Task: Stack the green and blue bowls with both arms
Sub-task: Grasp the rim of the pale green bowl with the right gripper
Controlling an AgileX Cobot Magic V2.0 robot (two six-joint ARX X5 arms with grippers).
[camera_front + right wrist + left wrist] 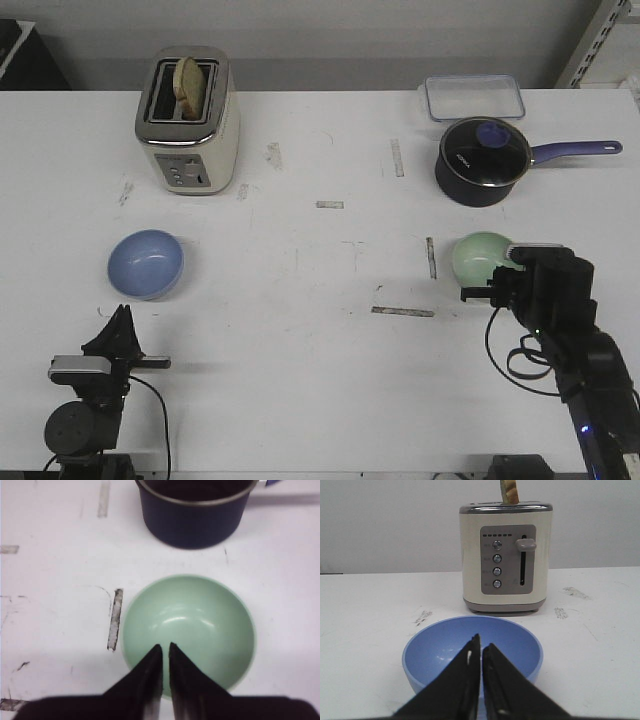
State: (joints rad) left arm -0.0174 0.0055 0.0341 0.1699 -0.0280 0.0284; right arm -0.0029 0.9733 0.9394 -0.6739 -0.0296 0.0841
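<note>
In the front view, the blue bowl (pixel 146 264) sat on the left part of the white table (pixel 300 330), in front of the toaster (pixel 187 120), with the left gripper (pixel 122 318) low at the table's near edge just in front of it, clear of its rim. The green bowl (pixel 482 258) sat on the right side, in front of the dark saucepan (pixel 484 161), and the right gripper (pixel 510 262) reached over its near rim, covering part of it; a clear lidded container (pixel 473 98) lay beyond the pan. From this view only the left gripper's jaw spacing could be read. In the left wrist view, the left gripper (pixel 481 650) had its fingers pressed nearly together with only a thin slit between them, pinching nothing, their tips pointing over the near rim of the blue bowl (pixel 445 647), with the toaster (pixel 506 557) upright behind it. In the right wrist view, the right gripper (pixel 165 650) was likewise drawn together to a narrow slit and empty, its tips over the inside of the green bowl (pixel 200 625), just inside the near edge, with the saucepan (pixel 192 512) beyond the bowl and apart from it.
</note>
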